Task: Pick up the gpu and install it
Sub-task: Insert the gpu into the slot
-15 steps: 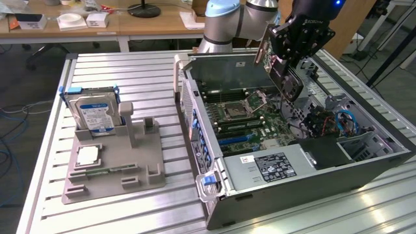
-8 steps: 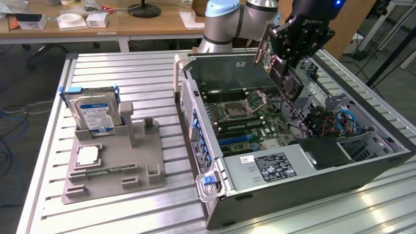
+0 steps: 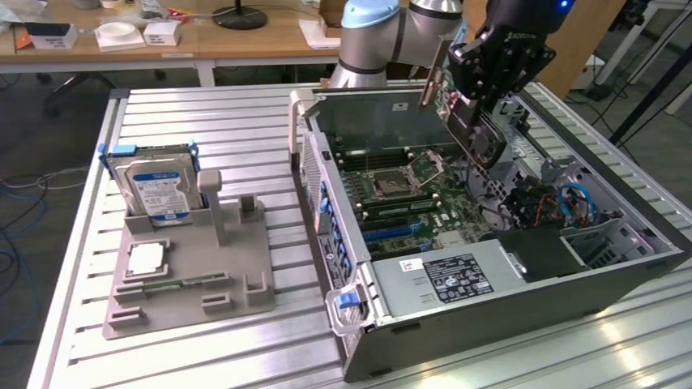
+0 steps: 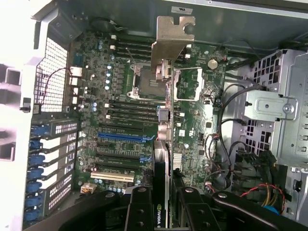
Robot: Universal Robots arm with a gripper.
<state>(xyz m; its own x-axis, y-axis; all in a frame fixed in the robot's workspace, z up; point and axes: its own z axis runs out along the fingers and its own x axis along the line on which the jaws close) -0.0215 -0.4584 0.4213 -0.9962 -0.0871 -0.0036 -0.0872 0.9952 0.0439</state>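
Starting on the exterior view's left of the computer case (image 3: 605,284), the gray parts holder (image 3: 190,267) carries the hard drive (image 3: 159,185), well apart from my work. Inside the case lies the motherboard (image 3: 406,203) with its blue expansion slot (image 4: 122,137) free. Above the case's open side my pincer (image 3: 484,85) is clamped on the gpu (image 3: 477,134), which hangs clear of the board with its silver bracket (image 4: 173,38) at the far end. I judge the pick-up done and the carry toward the slot in hand. In the wrist view the card runs crosswise to that slot, so seating it calls for turning its edge along the slot, bracket toward the case's rear openings.
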